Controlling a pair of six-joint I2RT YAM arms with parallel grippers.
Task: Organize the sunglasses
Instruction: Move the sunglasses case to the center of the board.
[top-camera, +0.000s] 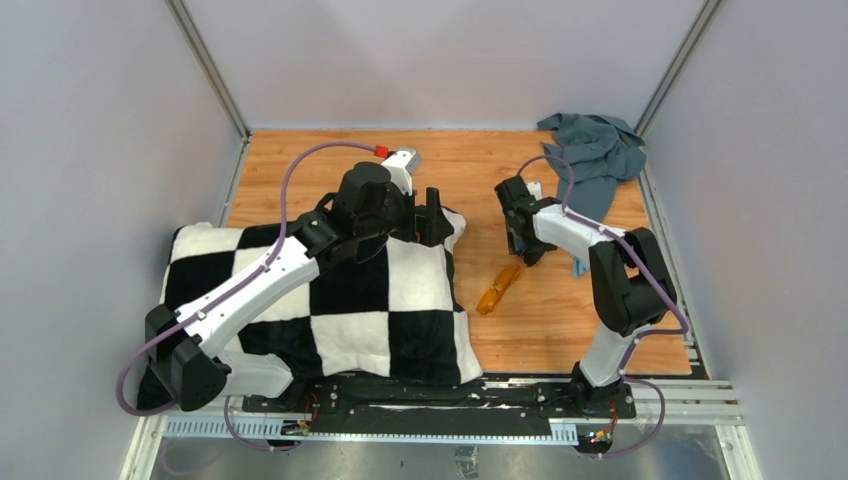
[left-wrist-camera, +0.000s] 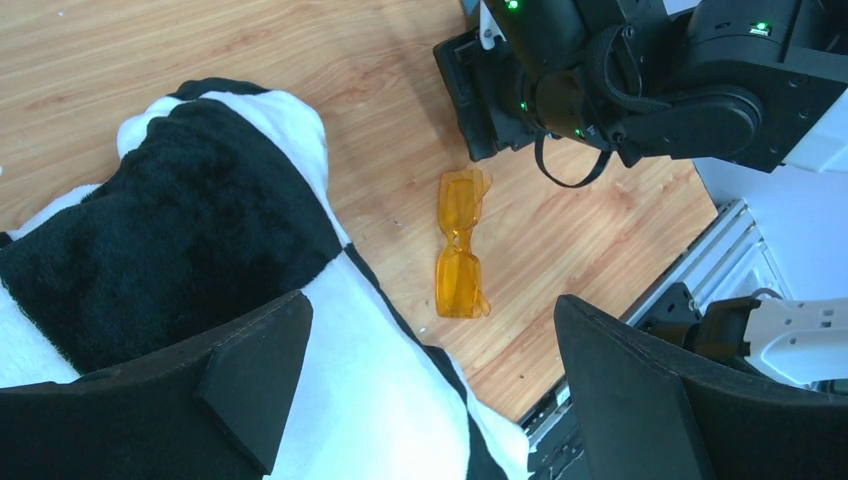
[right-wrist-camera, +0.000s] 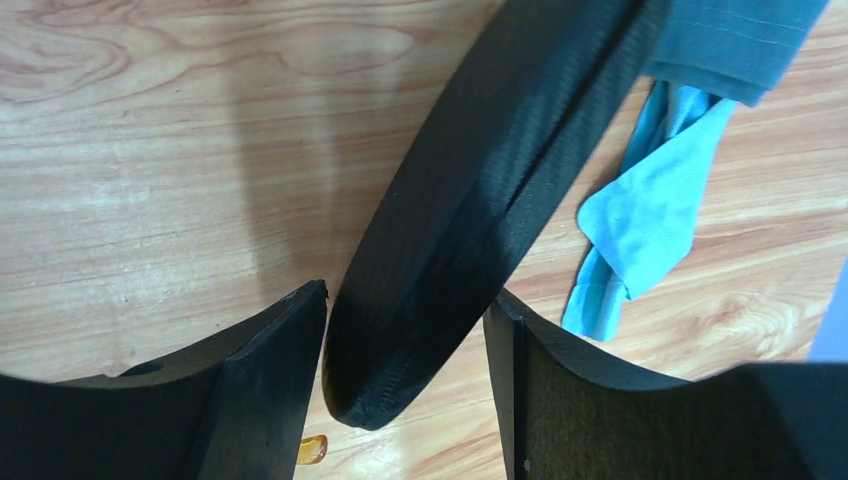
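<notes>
Surface: wooden table (top-camera: 560, 335), pale walls (top-camera: 100, 150) around it; checkered blanket (top-camera: 350, 300) on the left.
Sunglasses (left-wrist-camera: 461, 246): folded, on bare wood beside the blanket.
Left gripper (left-wrist-camera: 432, 300): spread wide, empty.
Right gripper (right-wrist-camera: 408, 292): black case (right-wrist-camera: 480, 170) between its fingers; grip cannot be told.
Right wrist view: blue cloth (right-wrist-camera: 650, 210), unseen from the left wrist.

The case (right-wrist-camera: 470, 200) sits between the fingers of the right pincer (right-wrist-camera: 408, 290) and runs ahead of it over the surface (right-wrist-camera: 150, 150). The small cloth (right-wrist-camera: 640, 215) lies on the surface just right of that pincer, its far end tucked under a larger cloth (top-camera: 598, 155) heaped in the far right corner. The left pincer (left-wrist-camera: 430, 300) hangs over the right edge of the blanket (left-wrist-camera: 180, 220). The sunglasses (left-wrist-camera: 461, 245) lie ahead of it, on the surface beside the blanket, between the two pincers
</notes>
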